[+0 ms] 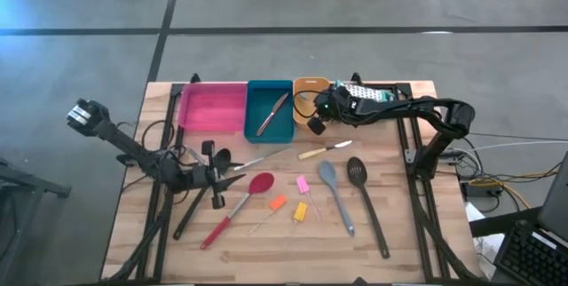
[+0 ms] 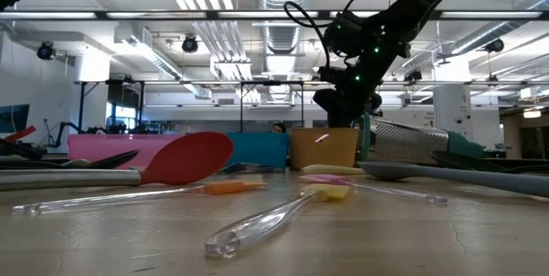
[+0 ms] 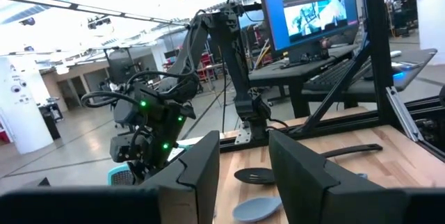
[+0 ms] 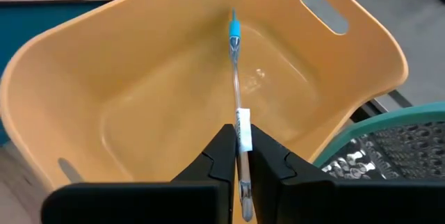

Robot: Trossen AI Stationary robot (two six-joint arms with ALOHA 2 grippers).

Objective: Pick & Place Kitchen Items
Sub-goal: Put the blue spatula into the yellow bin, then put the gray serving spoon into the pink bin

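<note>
My right gripper point(image 4: 240, 137) hangs over the orange tray point(image 4: 174, 92) at the table's far edge, shut on a thin clear-handled utensil with a blue tip point(image 4: 235, 64). It also shows in the high view point(image 1: 315, 119). My left gripper point(image 1: 231, 179) is open and empty at the table's left, beside a black ladle point(image 1: 197, 204). A red spoon point(image 1: 240, 204), grey-blue spatula point(image 1: 335, 193), black slotted turner point(image 1: 366, 202), a pale-handled knife point(image 1: 324, 151) and small pink point(image 1: 303, 184), orange point(image 1: 277, 203) and yellow point(image 1: 301, 210) pieces lie flat on the table. My right gripper pinches the clear handle point(image 4: 242, 128) between its two fingers, at a white label on it. The fingers point down into the tray and the handle runs along them. The utensil sticks out past the fingertips, its blue tip point(image 4: 234, 26) down near the tray's floor.
A pink tray point(image 1: 213, 107) and a teal tray point(image 1: 270, 122) holding a knife point(image 1: 272, 114) stand left of the orange one. A teal-framed metal grater point(image 1: 368, 93) lies at the far right, close under my right arm. Bare wood shows along the near edge.
</note>
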